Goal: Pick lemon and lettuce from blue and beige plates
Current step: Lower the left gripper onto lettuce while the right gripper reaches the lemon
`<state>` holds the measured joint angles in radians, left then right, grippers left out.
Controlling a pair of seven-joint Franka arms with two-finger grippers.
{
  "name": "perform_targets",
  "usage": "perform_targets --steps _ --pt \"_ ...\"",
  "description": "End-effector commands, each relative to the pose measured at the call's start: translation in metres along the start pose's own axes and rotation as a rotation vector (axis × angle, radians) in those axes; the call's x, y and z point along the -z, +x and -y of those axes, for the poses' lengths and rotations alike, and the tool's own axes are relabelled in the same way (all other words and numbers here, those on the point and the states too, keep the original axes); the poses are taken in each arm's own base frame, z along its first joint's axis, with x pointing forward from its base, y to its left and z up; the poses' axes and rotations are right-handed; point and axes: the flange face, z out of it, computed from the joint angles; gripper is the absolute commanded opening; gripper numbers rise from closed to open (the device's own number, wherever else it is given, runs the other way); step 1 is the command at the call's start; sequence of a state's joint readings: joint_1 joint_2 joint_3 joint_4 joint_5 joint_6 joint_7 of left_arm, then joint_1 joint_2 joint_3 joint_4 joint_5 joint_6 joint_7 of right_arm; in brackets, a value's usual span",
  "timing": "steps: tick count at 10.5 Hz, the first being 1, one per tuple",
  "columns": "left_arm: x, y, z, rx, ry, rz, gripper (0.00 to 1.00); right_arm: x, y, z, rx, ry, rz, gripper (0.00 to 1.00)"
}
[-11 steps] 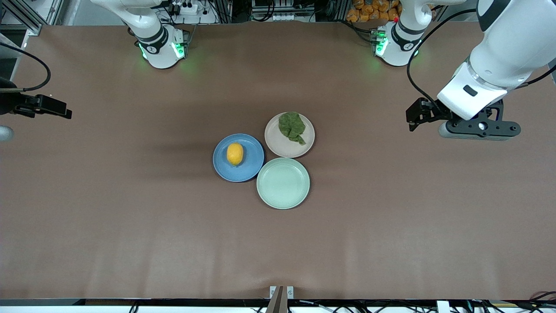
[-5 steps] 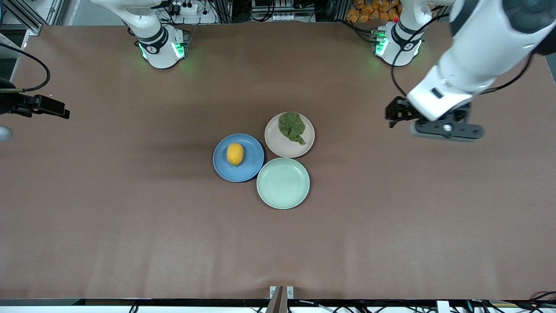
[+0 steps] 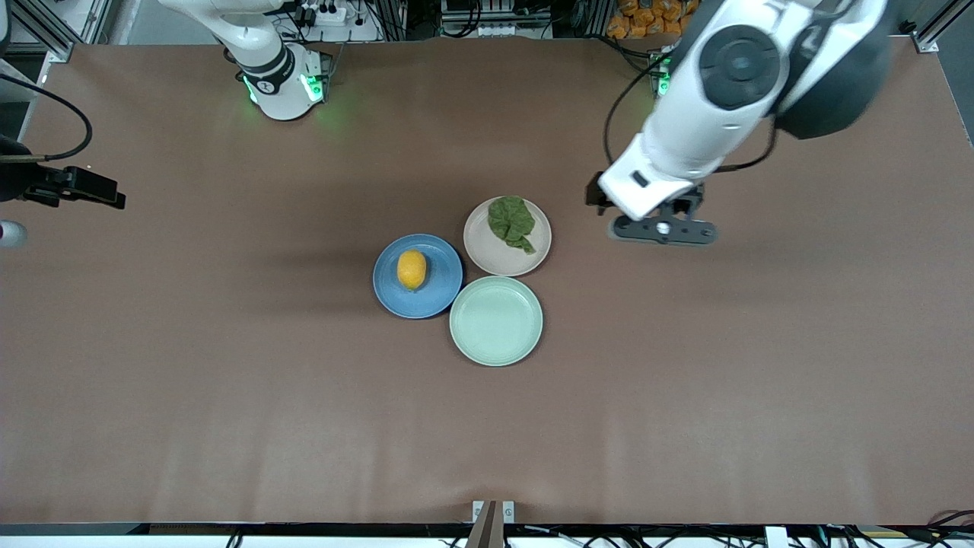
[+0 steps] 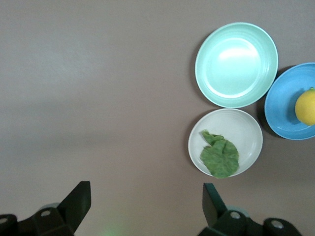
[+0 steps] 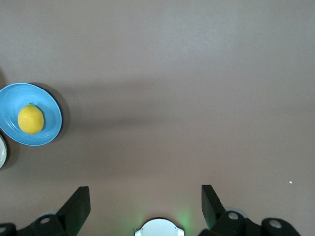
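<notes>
Black fingers of your left gripper (image 3: 660, 228) stand wide and empty above bare table beside the beige plate (image 3: 487, 259), where the lettuce (image 3: 511, 221) lies. Your right gripper (image 5: 142, 206), equally wide, waits over the right arm's end. Touching plates hold the rest: lemon (image 3: 412, 269) on the blue plate (image 3: 437, 297), mint-green plate (image 3: 495, 320) nearest the camera. Brown tabletop (image 3: 228, 396) surrounds them.

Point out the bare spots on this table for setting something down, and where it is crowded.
Bare table runs wide between the green plate and the front camera, and toward both arms' ends. The middle is crowded: the blue plate with the lemon, the beige plate with the lettuce, green plate alongside.
</notes>
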<state>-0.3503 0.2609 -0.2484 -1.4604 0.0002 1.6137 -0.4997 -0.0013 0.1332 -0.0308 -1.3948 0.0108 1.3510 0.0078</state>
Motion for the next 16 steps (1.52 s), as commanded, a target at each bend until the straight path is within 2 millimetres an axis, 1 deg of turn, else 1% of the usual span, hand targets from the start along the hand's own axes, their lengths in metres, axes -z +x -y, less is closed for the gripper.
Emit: perform_targets --steps 1,3,6,8,9,13,14,15,16 --pt "-0.027 -0.003 -0.035 0.026 -0.005 0.036 1.00 0.001 0.002 0.016 0.025 0.021 -0.011 1.00" --pt "-0.058 -0.006 -0.061 0.032 0.015 0.069 1.00 -0.009 0.010 0.026 0.009 0.050 -0.006 1.00" --pt "-0.103 -0.015 -0.087 0.034 0.043 0.110 1.00 -0.030 0.024 0.070 -0.030 0.037 0.009 1.00" --pt "-0.137 -0.021 -0.106 0.029 0.062 0.139 1.00 -0.042 0.031 0.092 -0.041 0.031 0.014 1.00" --pt "-0.154 -0.023 -0.116 0.036 0.069 0.151 1.00 -0.051 0.034 0.105 -0.038 0.026 0.023 1.00" --pt "-0.225 -0.019 -0.138 0.049 0.087 0.195 1.00 -0.089 0.041 0.151 -0.120 0.052 -0.010 1.00" --pt "-0.242 -0.019 -0.143 0.053 0.090 0.202 1.00 -0.100 0.041 0.161 -0.132 0.050 -0.013 1.00" --pt "-0.258 -0.016 -0.147 0.071 0.087 0.197 1.00 -0.116 0.040 0.169 -0.150 0.047 -0.010 1.00" --pt "-0.271 -0.015 -0.150 0.083 0.086 0.196 1.00 -0.124 0.039 0.177 -0.160 0.045 -0.008 1.00"
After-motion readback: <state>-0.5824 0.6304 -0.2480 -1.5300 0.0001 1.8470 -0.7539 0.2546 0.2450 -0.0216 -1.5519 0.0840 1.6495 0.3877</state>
